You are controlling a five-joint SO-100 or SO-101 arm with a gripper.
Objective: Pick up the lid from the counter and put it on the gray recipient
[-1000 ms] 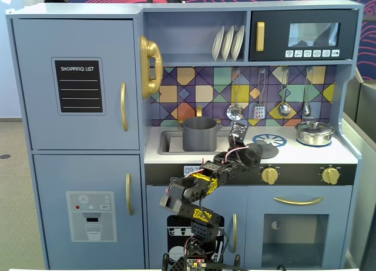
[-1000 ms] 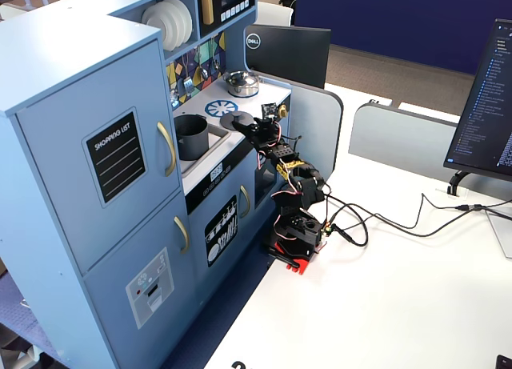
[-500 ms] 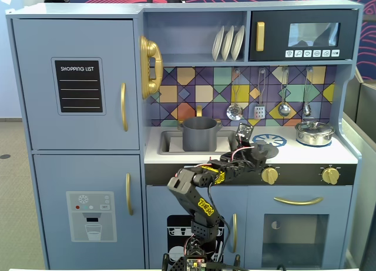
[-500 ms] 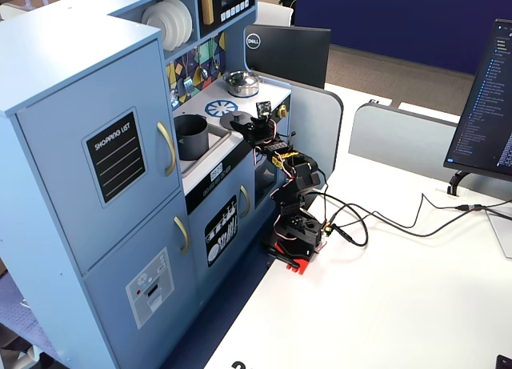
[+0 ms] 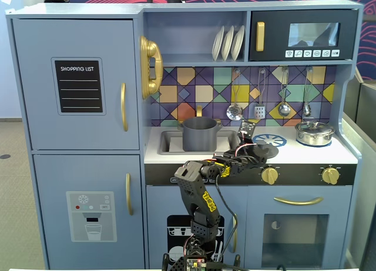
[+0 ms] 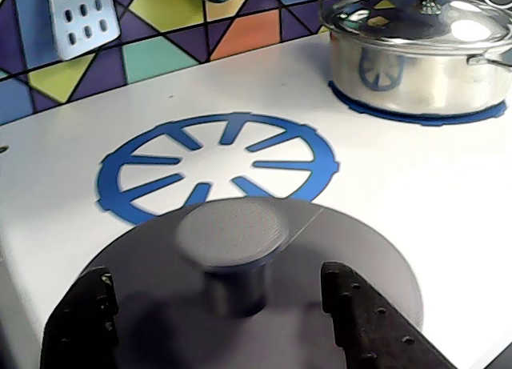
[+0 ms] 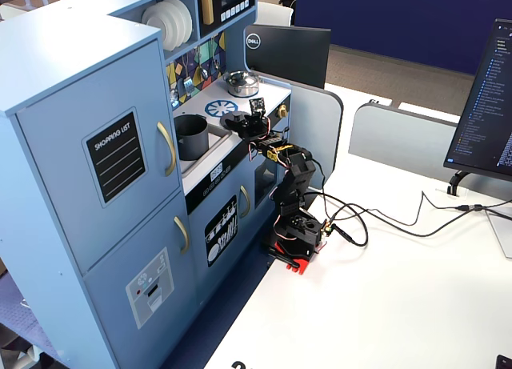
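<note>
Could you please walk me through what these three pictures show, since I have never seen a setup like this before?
It is a small robot arm bolted to a white table, reaching into a toy kitchen. One fixed view faces the kitchen; another sees it from the side. The third camera rides on the arm's wrist. On the counter lie a dark-gray lid, a printed blue burner ring and a shiny silver pot. The gray pot stands in the sink. The claw straddles the lid's knob, fingers apart, not yet closed on it.
</note>
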